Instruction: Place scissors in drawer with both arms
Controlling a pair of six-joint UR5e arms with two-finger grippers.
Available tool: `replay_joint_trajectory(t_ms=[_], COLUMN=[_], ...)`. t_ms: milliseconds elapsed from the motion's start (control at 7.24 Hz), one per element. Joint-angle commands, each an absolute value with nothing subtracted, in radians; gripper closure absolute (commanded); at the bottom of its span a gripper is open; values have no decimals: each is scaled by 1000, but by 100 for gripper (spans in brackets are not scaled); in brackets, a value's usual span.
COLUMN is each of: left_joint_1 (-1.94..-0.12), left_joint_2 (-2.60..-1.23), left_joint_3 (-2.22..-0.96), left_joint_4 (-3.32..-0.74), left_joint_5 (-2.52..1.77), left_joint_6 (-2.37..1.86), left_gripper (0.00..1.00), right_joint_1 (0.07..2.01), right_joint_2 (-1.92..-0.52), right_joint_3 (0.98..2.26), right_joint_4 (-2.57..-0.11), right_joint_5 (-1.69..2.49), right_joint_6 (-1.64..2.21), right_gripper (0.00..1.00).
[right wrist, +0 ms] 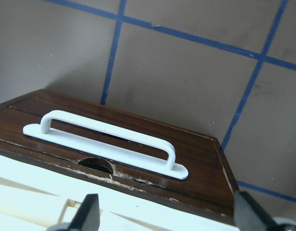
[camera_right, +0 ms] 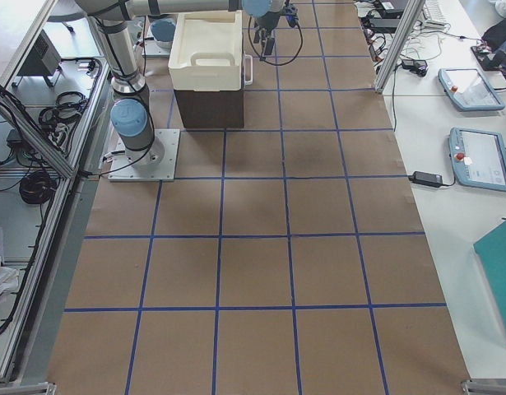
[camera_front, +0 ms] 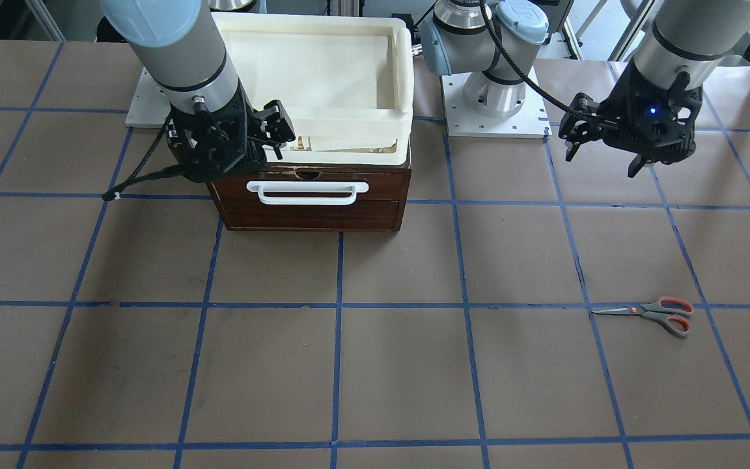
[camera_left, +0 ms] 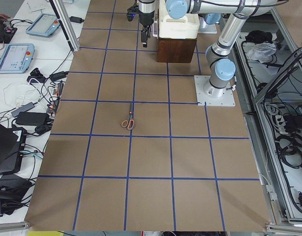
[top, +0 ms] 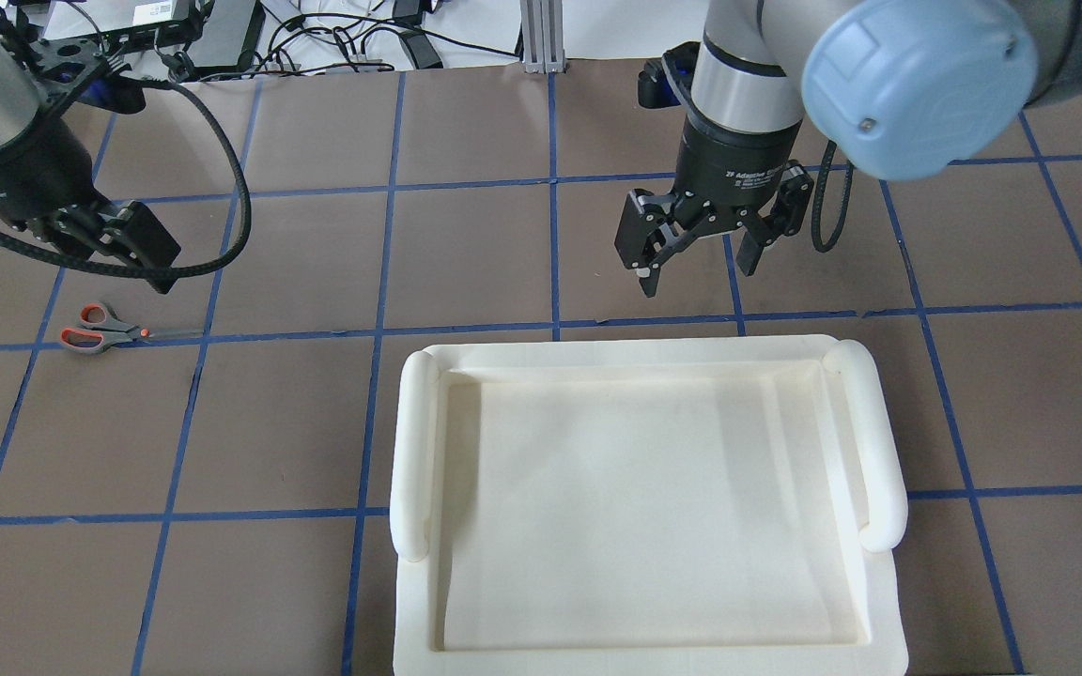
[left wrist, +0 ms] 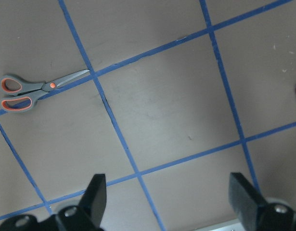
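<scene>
The scissors lie flat on the brown table, blades closed; they also show in the overhead view and the left wrist view. My left gripper hangs open and empty above the table, back from the scissors and apart from them. The dark brown drawer is closed, with its white bar handle facing out. My right gripper is open and empty, hovering just above and in front of the drawer's front.
A cream-white plastic tray sits on top of the drawer box and overhangs it. Both arm bases stand behind it. Blue tape lines grid the table. Cables and tablets lie beyond the table's edge.
</scene>
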State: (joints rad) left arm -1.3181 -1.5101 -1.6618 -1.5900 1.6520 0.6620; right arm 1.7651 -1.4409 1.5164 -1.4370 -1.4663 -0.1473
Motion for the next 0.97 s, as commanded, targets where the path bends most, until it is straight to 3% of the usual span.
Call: replay_joint_trajectory(t_ms=[0, 138, 829], left_joint_1=[-1160, -1128, -1059], left_joint_2=[-1555, -1592, -1827], left_joint_3=[-1684, -1689, -1709], left_joint_4=[-1562, -1563, -1229], left_joint_5=[1643, 1629, 1684], left_joint_6=[1078, 1180, 1566], left_gripper=[7, 1, 0], right_joint_1=[1784, 1784, 1811], right_joint_2=[-1365, -1336, -1250], right_joint_3=[1522, 1522, 1529], right_joint_4=[-1480, -1570, -1632], right_joint_5=[-1445, -1445, -1445], right_joint_6=[-527, -681, -1144], right_gripper=[0, 0, 0])
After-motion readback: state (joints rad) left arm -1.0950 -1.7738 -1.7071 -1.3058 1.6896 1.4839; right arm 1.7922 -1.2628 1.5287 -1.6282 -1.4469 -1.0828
